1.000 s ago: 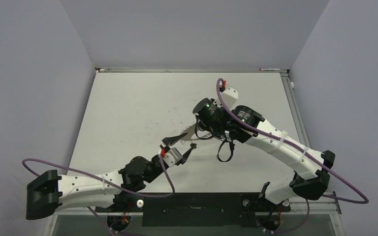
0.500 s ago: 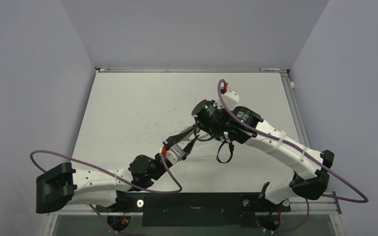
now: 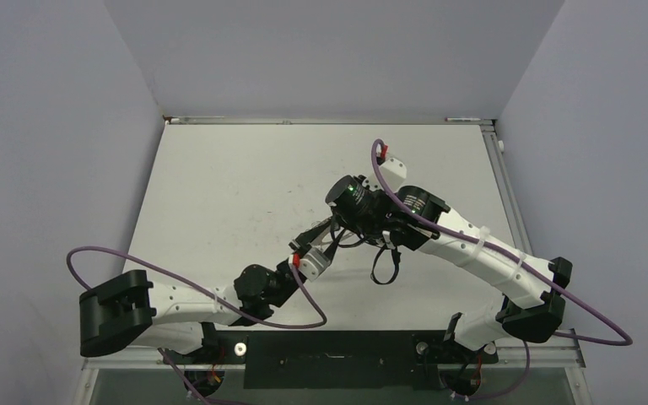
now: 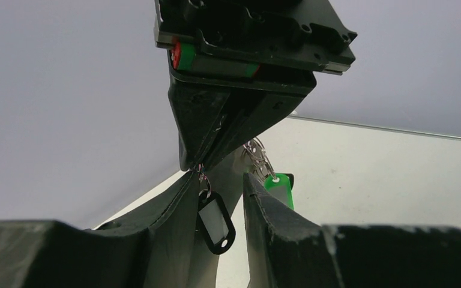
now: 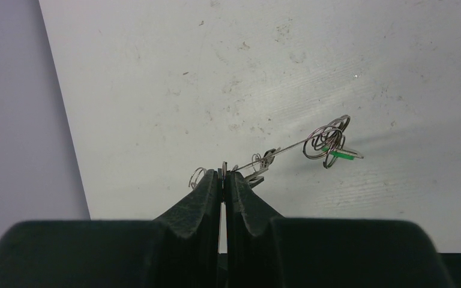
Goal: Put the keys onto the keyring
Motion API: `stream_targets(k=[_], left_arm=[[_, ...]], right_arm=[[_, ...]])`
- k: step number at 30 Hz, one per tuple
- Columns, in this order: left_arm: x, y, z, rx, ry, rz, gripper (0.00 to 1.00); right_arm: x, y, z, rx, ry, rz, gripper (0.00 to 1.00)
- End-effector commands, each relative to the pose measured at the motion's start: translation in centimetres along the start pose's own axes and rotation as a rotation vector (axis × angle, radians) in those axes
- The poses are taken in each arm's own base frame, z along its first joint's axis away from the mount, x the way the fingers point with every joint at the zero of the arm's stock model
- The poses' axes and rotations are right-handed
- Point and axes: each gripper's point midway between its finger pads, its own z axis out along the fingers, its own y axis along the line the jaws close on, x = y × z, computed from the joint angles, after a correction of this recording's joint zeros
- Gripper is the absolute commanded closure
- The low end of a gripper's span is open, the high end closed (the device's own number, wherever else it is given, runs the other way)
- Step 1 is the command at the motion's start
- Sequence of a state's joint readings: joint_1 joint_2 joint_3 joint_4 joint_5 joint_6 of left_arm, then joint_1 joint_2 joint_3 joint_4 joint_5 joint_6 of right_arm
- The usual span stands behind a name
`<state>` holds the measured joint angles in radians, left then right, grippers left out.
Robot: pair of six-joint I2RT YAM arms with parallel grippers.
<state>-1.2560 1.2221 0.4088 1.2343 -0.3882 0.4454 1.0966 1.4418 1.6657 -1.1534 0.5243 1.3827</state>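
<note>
**Two-arm threading held in the air above the matt white table [image 3: 219, 186].** The right gripper [image 5: 223, 175] has its jaws pressed together on the thin silvery wire keyring [image 5: 291, 147]. It pinches the keyring at one edge, so the loop juts out sideways over the table and clear of the surface. Small flat silvery metal keys [image 5: 263, 162] lie on or against that wire close to the fingertips; whether they are fully threaded cannot be told. A cluster of smaller silvery split rings [image 5: 327, 135] with a green plastic tag [image 5: 338, 154] hangs at the far end of the wire. In the left wrist view, a black-framed plastic tag with a clear window [image 4: 216, 219] dangles from the pinch point. The left gripper [image 4: 217, 180] sits just below with its jaws apart, one finger on either side of the black tag, and no contact with it shows.

**Handling, as judged:** the keys look very light, rigid, thin and smooth, so they are likely to swivel or slip between broad pads. The best hold is across the flat bow, leaving the hole free. The keyring is springy wire that yields only at its split, and the hanging tags will swing, so a firm pinch away from the split seems wise
</note>
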Motion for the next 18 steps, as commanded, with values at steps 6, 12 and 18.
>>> stream_targets(k=[6, 12, 18], left_arm=[[-2.3, 2.2, 1.4, -0.136, -0.07, 0.009, 0.78], [-1.6, 2.3, 1.2, -0.138, -0.043, 0.054, 0.86], [-1.0, 2.3, 0.9, -0.139, -0.032, 0.071, 0.95]], right_arm=[[-1.5, 1.3, -2.3, -0.089, -0.03, 0.071, 0.95], [-1.5, 1.5, -2.6, -0.097, -0.031, 0.074, 0.95], [-1.4, 1.7, -2.9, -0.105, -0.025, 0.079, 0.95]])
